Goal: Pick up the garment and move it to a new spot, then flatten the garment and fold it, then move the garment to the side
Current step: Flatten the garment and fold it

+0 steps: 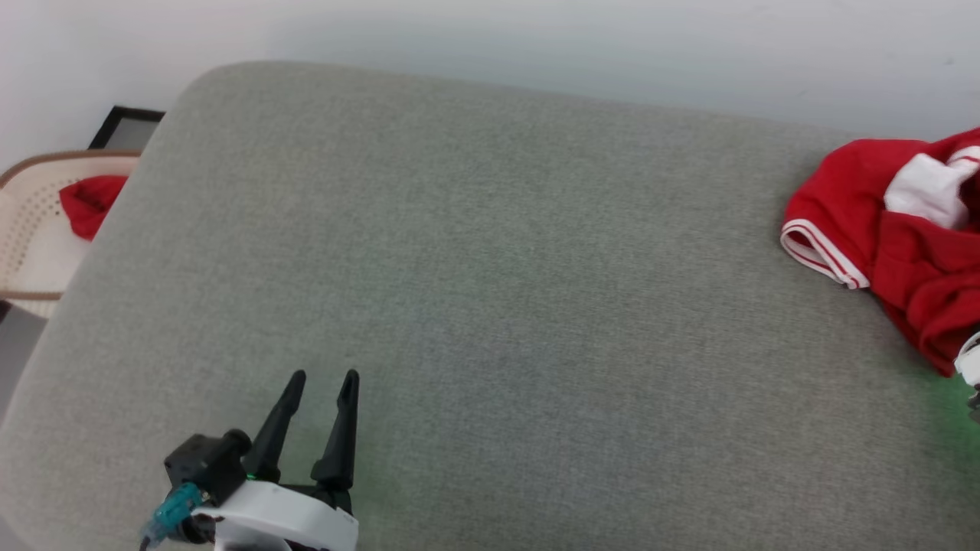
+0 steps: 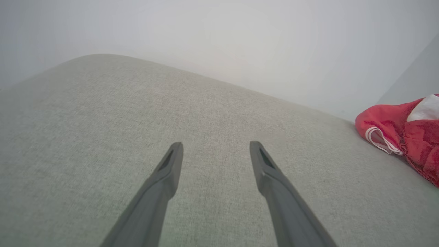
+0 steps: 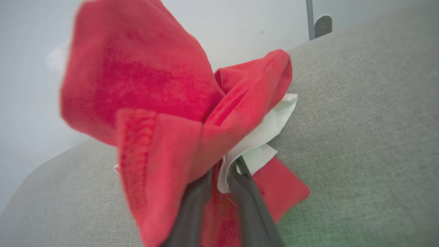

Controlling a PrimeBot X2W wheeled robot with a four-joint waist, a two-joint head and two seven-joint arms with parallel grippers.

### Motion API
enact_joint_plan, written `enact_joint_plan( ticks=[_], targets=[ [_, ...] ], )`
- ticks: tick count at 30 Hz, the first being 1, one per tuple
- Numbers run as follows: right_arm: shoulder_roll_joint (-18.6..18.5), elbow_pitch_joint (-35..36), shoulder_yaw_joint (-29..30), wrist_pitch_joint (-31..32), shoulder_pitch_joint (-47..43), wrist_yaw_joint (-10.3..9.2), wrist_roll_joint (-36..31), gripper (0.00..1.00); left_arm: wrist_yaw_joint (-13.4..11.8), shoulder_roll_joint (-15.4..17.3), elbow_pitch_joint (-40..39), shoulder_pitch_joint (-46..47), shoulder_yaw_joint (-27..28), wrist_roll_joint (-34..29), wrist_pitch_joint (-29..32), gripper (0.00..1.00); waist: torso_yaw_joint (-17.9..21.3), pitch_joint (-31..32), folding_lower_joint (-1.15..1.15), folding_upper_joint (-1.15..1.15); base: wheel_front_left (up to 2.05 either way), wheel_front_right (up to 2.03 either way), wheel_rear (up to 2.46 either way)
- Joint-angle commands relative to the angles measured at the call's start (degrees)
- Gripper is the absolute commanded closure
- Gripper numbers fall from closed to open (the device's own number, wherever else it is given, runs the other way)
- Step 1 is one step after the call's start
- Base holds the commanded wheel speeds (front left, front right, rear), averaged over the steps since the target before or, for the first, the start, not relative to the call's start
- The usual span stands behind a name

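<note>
The garment (image 1: pixel 911 252), red with white sleeve cloth and red-white striped trim, lies bunched at the far right of the grey cushion (image 1: pixel 490 268). It also shows at the right edge of the left wrist view (image 2: pixel 404 137). In the right wrist view the garment (image 3: pixel 144 92) is lifted in a blurred bunch off the cushion. My right gripper (image 3: pixel 223 171) is shut on it, with red and white folds pinched between the dark fingers. My left gripper (image 1: pixel 325 376) stands open over the cushion's front left, far from the garment, with nothing between its fingers (image 2: pixel 216 145).
A cream perforated basket (image 1: pixel 31 229) with a red cloth (image 1: pixel 92 203) in it stands beyond the cushion's left edge, beside a black frame (image 1: pixel 126 126). A pale wall runs behind the cushion. A grey bracket (image 3: pixel 322 24) is on the wall.
</note>
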State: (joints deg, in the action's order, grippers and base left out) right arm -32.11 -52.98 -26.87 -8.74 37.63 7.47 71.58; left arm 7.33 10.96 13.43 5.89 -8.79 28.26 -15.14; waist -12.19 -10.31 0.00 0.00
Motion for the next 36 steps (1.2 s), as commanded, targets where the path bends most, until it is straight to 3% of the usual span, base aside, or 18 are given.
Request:
enact_joint_plan(
  ticks=[1,6,11,15,19,24,28,36],
  targets=[
    [-0.38,0.71,-0.29,-0.86,-1.28,0.04,-0.64,0.0,0.23,0.65,-0.5,0.64,-0.32,0.24,0.06,0.0,0.83,0.59,0.0,0.0,0.0,0.0,0.0],
    [-2.52,6.7,0.51,-4.6,-5.87,0.04,-3.4,0.0,0.23,4.99,-1.95,4.19,-4.11,0.79,0.06,0.0,3.11,1.73,0.0,0.0,0.0,0.0,0.0],
    [-3.15,18.84,4.58,-6.35,-14.64,0.04,-5.89,0.0,0.23,12.04,-2.28,12.9,-12.47,3.0,0.86,0.0,7.19,1.56,0.0,0.0,0.0,0.0,0.0],
    [-0.56,30.16,10.46,-6.44,-21.98,0.03,-13.64,0.0,0.23,17.16,-2.16,23.69,-23.01,6.23,8.08,0.0,11.05,0.36,0.0,0.0,0.0,0.0,0.0],
    [3.67,39.39,12.18,-6.46,-26.99,0.03,-25.93,0.0,0.19,19.3,-0.59,36.96,-34.33,11.52,16.95,0.0,15.49,-1.65,0.0,0.0,0.0,0.0,0.0],
    [8.35,46.66,7.9,-4.04,-28.64,0.03,-37.17,0.0,0.19,17.4,3.84,53.45,-48.14,19.3,25.87,0.0,21.0,-4.71,0.0,0.0,0.0,0.0,0.0],
    [12.05,49.21,6.04,-3.19,-27.72,0.03,-41.19,0.0,0.19,14.1,8.55,63.93,-57.12,24.95,29.44,0.0,25.34,-7.07,0.0,0.0,0.0,0.0,0.0],
    [16.72,48.66,4.66,-4.27,-26.63,0.03,-42.69,0.0,0.19,6.96,15.55,74.71,-64.09,32.93,32.13,0.0,32.3,-10.26,0.0,0.0,0.0,0.0,0.0]
  ],
)
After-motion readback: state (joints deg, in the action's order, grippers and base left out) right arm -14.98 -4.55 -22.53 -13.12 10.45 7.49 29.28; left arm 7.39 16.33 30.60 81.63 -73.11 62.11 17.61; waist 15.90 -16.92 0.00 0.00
